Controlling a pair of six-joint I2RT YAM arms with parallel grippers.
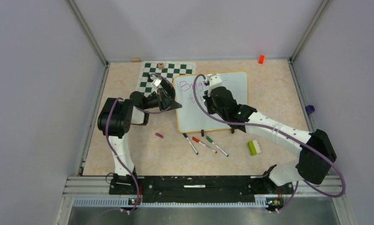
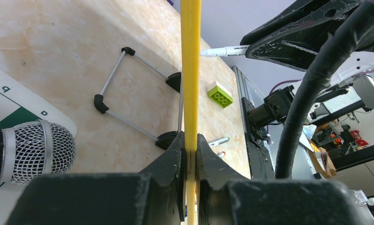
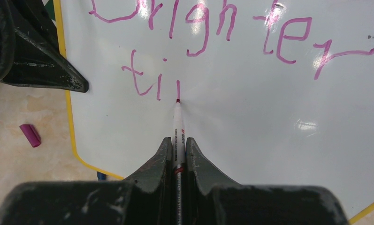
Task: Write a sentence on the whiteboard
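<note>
The whiteboard (image 1: 222,112) lies at the table's middle, white with a yellow rim (image 2: 190,70). My left gripper (image 1: 174,104) is shut on its left rim; in the left wrist view (image 2: 190,145) the jaws pinch the yellow edge. My right gripper (image 1: 207,93) is shut on a white marker (image 3: 178,126) whose purple tip touches the board. The sentence (image 3: 222,28) reads "Brighter" on the first line, with "ti" and one more stroke (image 3: 147,79) below. In the top view the right arm hides most of the writing (image 1: 190,86).
A green-and-white chess mat (image 1: 154,75) lies behind the left gripper. Three markers (image 1: 204,144) and a purple cap (image 1: 159,135) lie in front of the board. A green brick (image 1: 253,147) sits front right. An orange block (image 1: 261,59) is at the back wall.
</note>
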